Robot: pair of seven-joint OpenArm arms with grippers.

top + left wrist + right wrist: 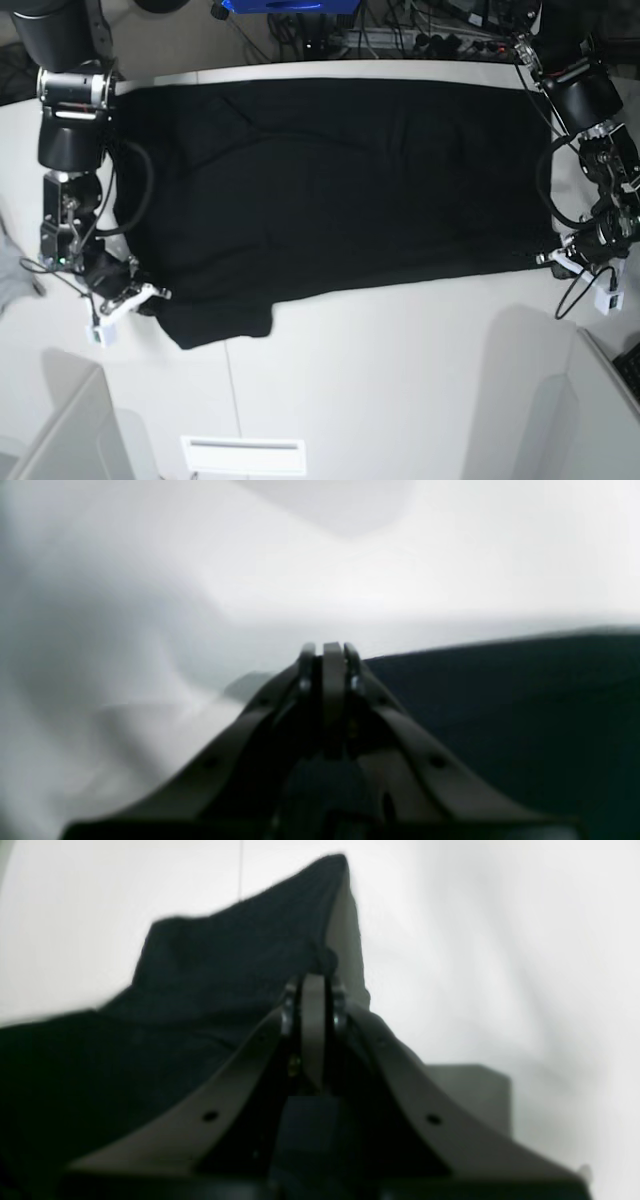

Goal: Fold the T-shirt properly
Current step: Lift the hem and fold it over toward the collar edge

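The black T-shirt [330,180] lies spread across the white table [400,340], plain side up, with no print showing. My right gripper [150,295] sits at the shirt's front left corner. In the right wrist view it [314,980] is shut, and black cloth [225,965] is bunched at its tips and rises to a peak. My left gripper [548,258] is at the shirt's front right corner. In the left wrist view it [330,650] is shut, with the shirt's edge [500,695] running up to its tips.
A small grey cloth [8,275] lies at the table's far left edge. Cables and gear [400,30] crowd the space behind the table. White panels [60,420] stand at the front left and front right [600,390].
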